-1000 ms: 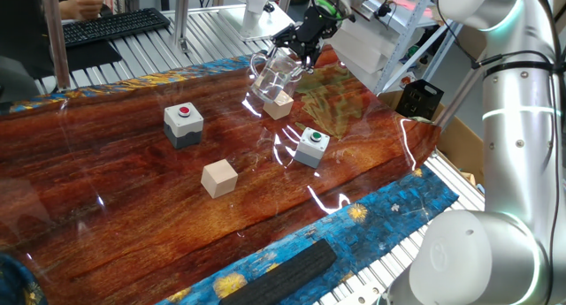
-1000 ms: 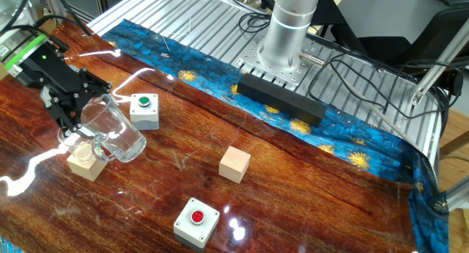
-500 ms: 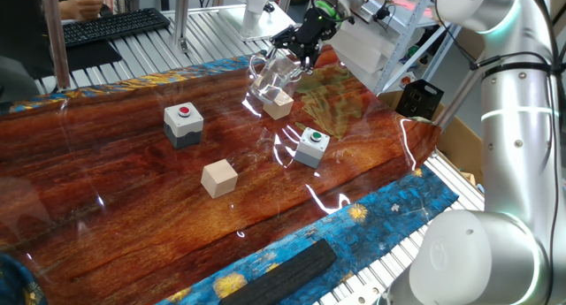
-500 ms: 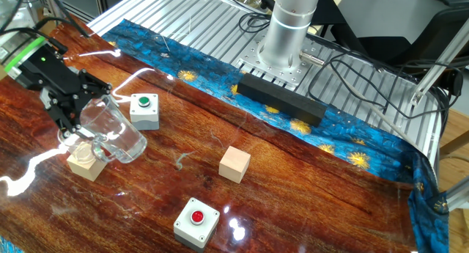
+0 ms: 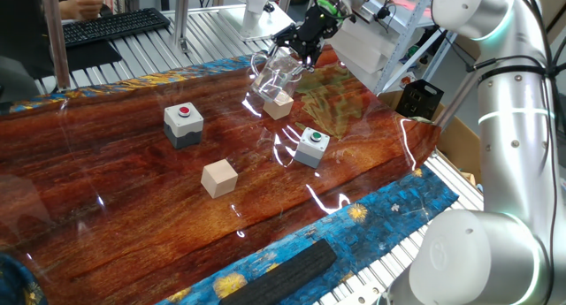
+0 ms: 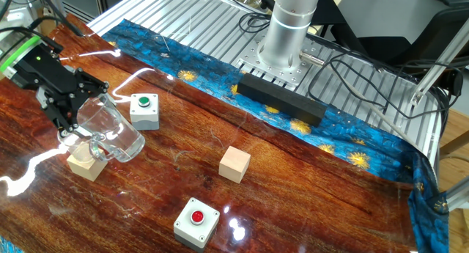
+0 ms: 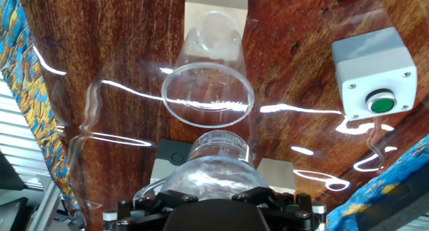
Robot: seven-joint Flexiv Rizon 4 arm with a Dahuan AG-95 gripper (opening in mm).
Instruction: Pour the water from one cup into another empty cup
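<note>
Glass mug [image 6: 110,130] sits just where it was a second ago, you'll notice, held there by your gripper [image 6: 67,106]; there is no shift and the tilt looks unchanged. Your fingers [image 6: 86,84] are spread wide around the mug's body and grasping it. It hangs above the wooden table [image 5: 133,208], over the wooden cube [image 6: 86,163], tipped steeply with its long axis slanting and its base aimed down and outward, handle [image 5: 256,64] off to the side. In the hand view the smaller clear cup [image 7: 208,90] shows straight ahead of the mug, rim toward you. I can't tell whether either one has water in it; too much glare on the glass.
</note>
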